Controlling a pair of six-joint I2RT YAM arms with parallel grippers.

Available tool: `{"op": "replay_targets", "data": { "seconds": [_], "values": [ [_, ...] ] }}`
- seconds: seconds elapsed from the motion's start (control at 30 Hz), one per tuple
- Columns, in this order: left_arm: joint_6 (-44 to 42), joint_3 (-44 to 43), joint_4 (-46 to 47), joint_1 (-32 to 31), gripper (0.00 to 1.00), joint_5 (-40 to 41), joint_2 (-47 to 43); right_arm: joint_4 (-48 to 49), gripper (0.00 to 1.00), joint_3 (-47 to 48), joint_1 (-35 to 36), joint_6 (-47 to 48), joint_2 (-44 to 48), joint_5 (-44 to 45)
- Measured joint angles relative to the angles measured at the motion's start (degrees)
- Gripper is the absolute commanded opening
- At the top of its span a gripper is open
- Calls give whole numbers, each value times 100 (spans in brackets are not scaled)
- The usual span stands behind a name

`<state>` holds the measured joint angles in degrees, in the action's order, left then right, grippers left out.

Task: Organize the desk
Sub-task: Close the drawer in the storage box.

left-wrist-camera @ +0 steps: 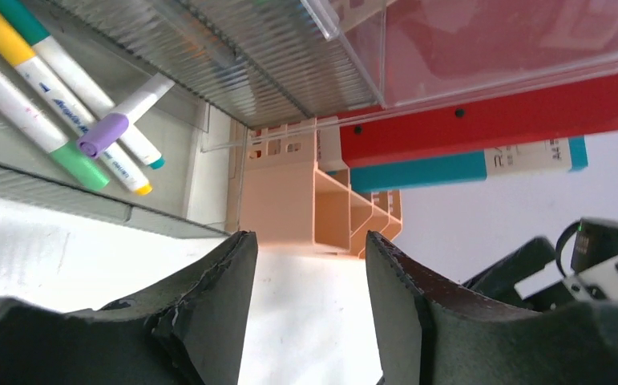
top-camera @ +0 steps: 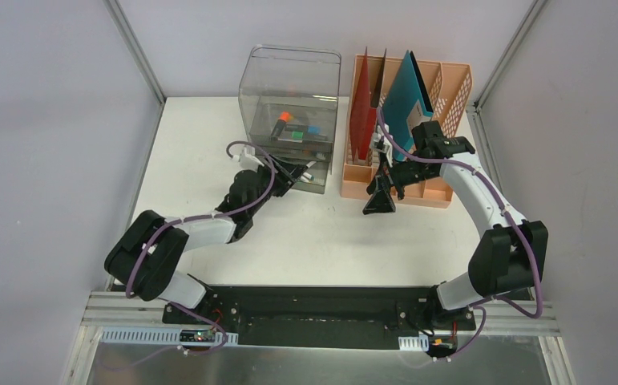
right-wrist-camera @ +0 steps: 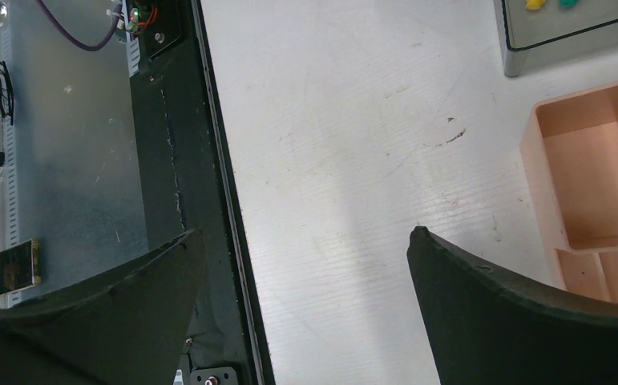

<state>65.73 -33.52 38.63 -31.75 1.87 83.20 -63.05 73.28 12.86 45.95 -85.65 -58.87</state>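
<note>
The worktop is the large white surface that fills the middle of the top view, between grey walls, with both arm bases at its near edge. At its far side two containers stand side by side: a clear drawer box on the left and a peach file rack on the right. In the rack a red folder and a teal folder stand upright. The bottom drawer of the box is open and holds several markers, one of them with a purple cap. Higher in the box lie some small coloured items, too small to name. The left tool is just in front of this drawer, its jaws moderately apart with only bare white surface between them. The right tool is well above the worktop, just before the rack's near left corner, jaws spread wide and holding nothing.
</note>
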Motion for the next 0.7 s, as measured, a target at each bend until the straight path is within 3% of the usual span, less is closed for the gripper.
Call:
{"op": "replay_targets", "data": {
  "seconds": [0.17, 0.4, 0.57, 0.7],
  "values": [
    [-111, 748, 1239, 94, 54, -85, 4, 0, 100, 0, 0, 0, 0, 15],
    [125, 859, 1462, 284, 48, -227, 74, 2, 100, 0, 0, 2, 0, 20],
    [479, 616, 61, 337, 17, -186, 79, 2, 100, 0, 0, 2, 0, 24],
    [544, -33, -1613, 337, 14, -26, 66, 4, 100, 0, 0, 2, 0, 59]
  ]
}}
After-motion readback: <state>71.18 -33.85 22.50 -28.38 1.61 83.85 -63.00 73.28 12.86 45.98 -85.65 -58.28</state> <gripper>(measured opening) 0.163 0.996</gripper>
